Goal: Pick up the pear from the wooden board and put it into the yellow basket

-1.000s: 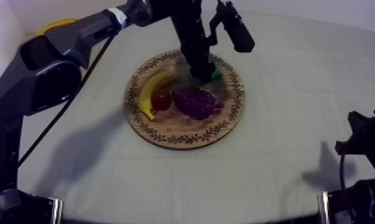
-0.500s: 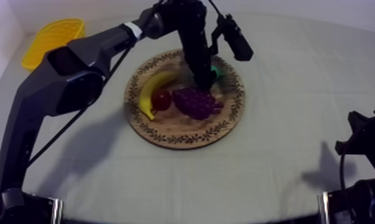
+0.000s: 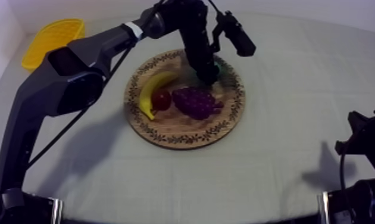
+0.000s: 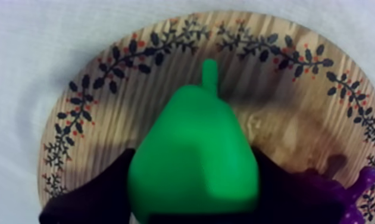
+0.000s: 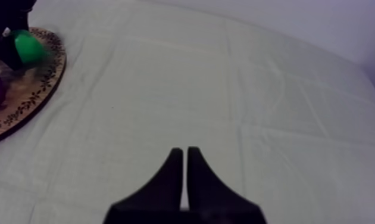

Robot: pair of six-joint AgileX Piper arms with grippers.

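Note:
A bright green pear (image 4: 196, 161) sits between the dark fingers (image 4: 94, 196) of my left gripper (image 4: 193, 205), which is shut on it over the far part of the round wooden board (image 4: 106, 119). From above, my left gripper (image 3: 207, 75) stands over the board's (image 3: 184, 140) far side and covers the pear. The right wrist view catches the pear (image 5: 27, 46) held at the board's (image 5: 32, 98) edge. The yellow basket (image 3: 52, 37) lies at the far left corner. My right gripper (image 5: 184, 152) is shut on nothing, low at the right (image 3: 362, 143).
On the board lie a banana (image 3: 154, 92), a small red fruit (image 3: 161, 99) and a bunch of purple grapes (image 3: 196, 102), all near the held pear. Bare cloth stretches between the board and the basket.
My left arm was already reaching over the board a second ago. Since half a second ago its gripper has shifted slightly down and closed on the pear. The right arm stayed still.

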